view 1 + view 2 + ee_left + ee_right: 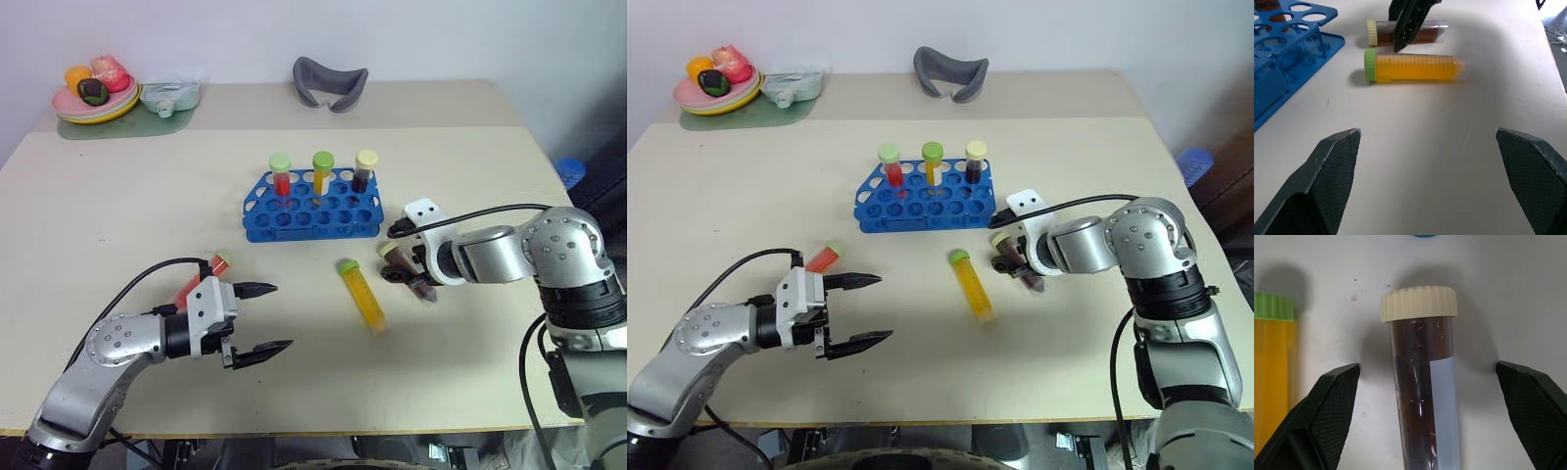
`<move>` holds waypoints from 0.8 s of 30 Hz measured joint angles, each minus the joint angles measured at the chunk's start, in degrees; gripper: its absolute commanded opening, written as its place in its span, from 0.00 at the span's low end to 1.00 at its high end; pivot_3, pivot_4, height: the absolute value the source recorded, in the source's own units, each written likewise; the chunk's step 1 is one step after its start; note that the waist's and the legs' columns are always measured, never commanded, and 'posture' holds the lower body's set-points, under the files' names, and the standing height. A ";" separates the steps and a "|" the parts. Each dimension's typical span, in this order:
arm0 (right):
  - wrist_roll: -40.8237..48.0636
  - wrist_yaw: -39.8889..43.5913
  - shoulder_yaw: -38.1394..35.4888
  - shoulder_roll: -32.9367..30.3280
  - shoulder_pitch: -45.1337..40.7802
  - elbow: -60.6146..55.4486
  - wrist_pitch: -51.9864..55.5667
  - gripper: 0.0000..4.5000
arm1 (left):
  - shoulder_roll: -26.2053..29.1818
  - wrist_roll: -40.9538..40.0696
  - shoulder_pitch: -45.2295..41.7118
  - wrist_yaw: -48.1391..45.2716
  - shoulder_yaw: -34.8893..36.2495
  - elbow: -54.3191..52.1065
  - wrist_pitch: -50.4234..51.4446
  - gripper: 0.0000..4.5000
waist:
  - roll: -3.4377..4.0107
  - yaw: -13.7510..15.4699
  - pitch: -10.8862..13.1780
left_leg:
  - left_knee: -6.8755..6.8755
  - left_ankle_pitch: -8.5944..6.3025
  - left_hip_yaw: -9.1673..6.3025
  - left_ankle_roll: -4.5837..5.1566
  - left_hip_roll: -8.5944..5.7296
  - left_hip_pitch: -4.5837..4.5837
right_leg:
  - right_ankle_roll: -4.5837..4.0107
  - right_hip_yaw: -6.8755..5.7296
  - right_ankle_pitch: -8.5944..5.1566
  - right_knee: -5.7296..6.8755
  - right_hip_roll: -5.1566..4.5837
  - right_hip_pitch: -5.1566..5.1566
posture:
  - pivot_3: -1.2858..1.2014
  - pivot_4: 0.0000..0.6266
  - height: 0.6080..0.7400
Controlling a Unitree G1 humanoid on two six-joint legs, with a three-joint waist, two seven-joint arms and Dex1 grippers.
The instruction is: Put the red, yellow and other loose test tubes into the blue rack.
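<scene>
Nearest the desk's front edge, the left gripper [263, 319] hovers with its two black fingers spread wide and nothing between them. It points across the desk toward the yellow tube [362, 295], which lies flat near the middle. A red tube [823, 258] lies just behind this gripper, mostly hidden by the wrist.

The right gripper [409, 281] points steeply down over the brown tube [1422, 382], also spread wide and empty. In the right wrist view the tube lies squarely between the two fingers [1322, 416], its long axis running along the gripper's line and its cream cap [1419, 303] at the far end. So the right arm is plainly the nearer one to it.

The blue rack [312, 206] stands behind, toward the middle of the desk, with three capped tubes upright in its back row. From the head views the brown tube is largely covered by the right gripper, so whether the fingertips touch the desk cannot be told.
</scene>
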 measured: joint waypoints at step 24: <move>1.48 -0.17 6.25 -1.83 -5.23 4.74 0.01 0.50 | -0.02 -1.21 -1.34 1.90 -0.50 -0.95 2.18 1.00 | -0.01 -0.89 -0.01 | 0.00 0.00 -0.01 0.01 0.01 -0.01 | 0.00 0.00 0.00 0.01 0.02 -0.01 | 0.52 0.24 1.00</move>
